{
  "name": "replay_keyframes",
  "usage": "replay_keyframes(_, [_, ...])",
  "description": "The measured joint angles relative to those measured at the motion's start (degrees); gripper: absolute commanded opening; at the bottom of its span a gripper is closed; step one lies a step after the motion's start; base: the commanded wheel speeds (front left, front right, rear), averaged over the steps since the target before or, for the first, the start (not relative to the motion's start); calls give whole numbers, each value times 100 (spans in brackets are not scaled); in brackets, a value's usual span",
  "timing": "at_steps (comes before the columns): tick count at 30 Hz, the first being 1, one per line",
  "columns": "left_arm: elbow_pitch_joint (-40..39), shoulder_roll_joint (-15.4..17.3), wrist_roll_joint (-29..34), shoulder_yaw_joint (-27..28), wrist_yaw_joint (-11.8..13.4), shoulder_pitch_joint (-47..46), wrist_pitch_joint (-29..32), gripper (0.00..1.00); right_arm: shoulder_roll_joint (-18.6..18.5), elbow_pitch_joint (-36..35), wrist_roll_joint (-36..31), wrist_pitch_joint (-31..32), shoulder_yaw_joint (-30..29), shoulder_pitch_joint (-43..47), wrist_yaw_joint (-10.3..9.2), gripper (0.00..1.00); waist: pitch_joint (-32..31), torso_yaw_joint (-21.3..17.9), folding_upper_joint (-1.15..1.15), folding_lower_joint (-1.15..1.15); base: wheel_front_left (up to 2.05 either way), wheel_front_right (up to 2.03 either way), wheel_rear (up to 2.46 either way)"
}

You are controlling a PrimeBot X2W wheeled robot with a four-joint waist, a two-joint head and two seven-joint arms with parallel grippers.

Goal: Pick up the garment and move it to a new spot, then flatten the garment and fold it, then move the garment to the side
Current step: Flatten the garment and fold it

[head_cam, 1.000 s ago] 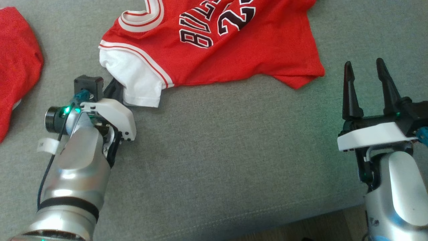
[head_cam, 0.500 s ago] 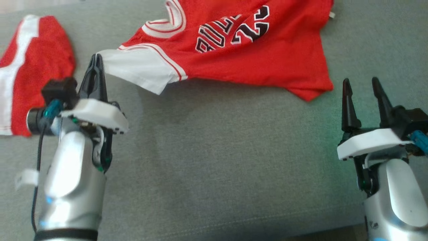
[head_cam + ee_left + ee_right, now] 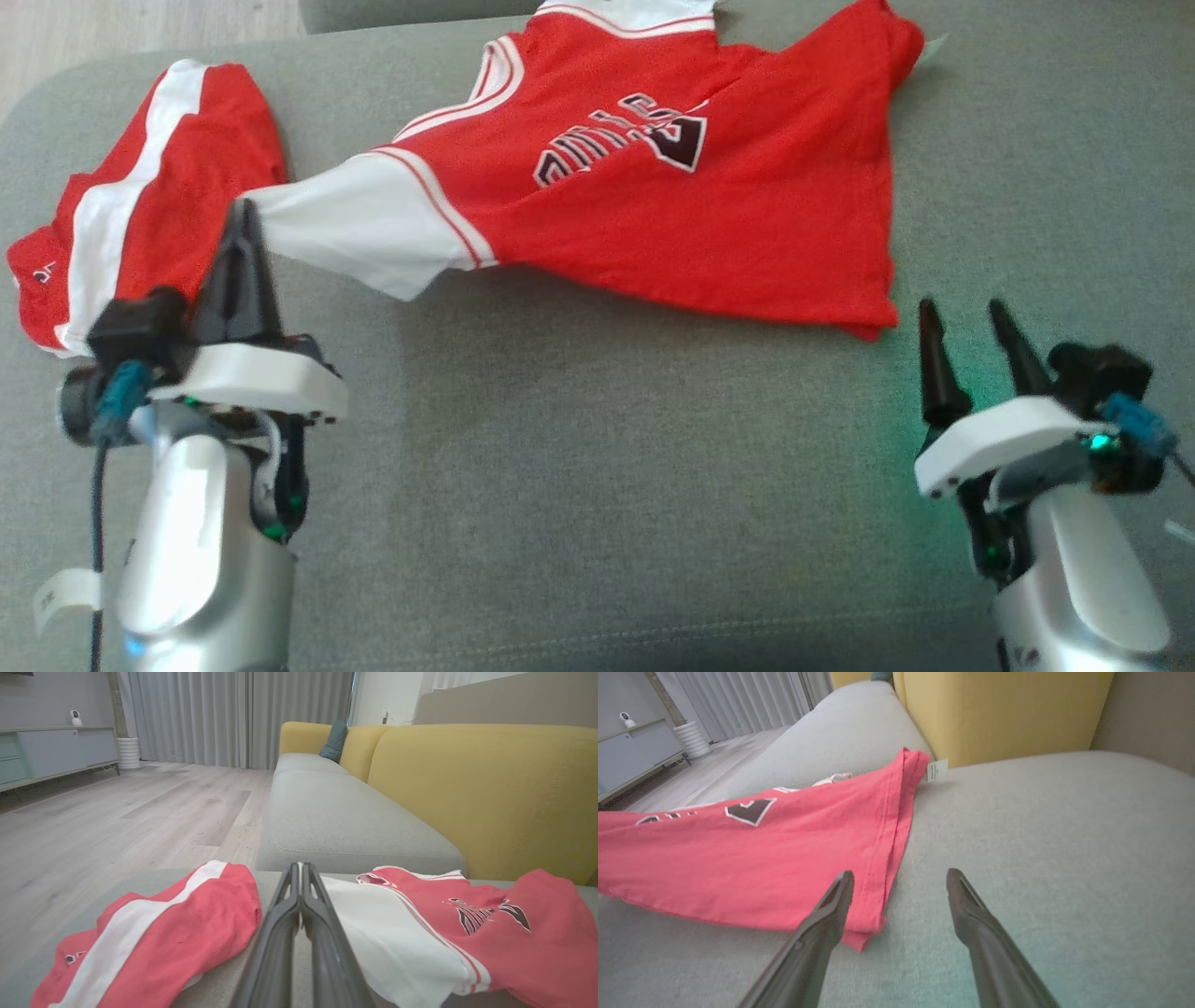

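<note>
Your left gripper is clamped shut on the jersey by its white sleeve. Your right gripper is wide and empty, near the right hem corner.

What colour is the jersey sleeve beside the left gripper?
The sleeve is white; the head view shows it best.

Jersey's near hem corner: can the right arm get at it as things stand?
Probably yes. The right gripper sits just short of the hem corner of the jersey, jaws open and aimed roughly toward it, with bare grey cushion between and nothing in the way.
</note>
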Motion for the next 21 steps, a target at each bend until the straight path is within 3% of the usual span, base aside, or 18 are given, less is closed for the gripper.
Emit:
replay_keyframes(12, [-84,-51,148,96,-60,101,0,0,-4,743,843,66,680,-46,0,100,-8,105,0,0,0,0,0])
replay_keyframes(21, [-31,-101,151,48,-109,100,0,0,-4,1179,344,-88,904,-480,0,100,57,205,0,0,0,0,0])
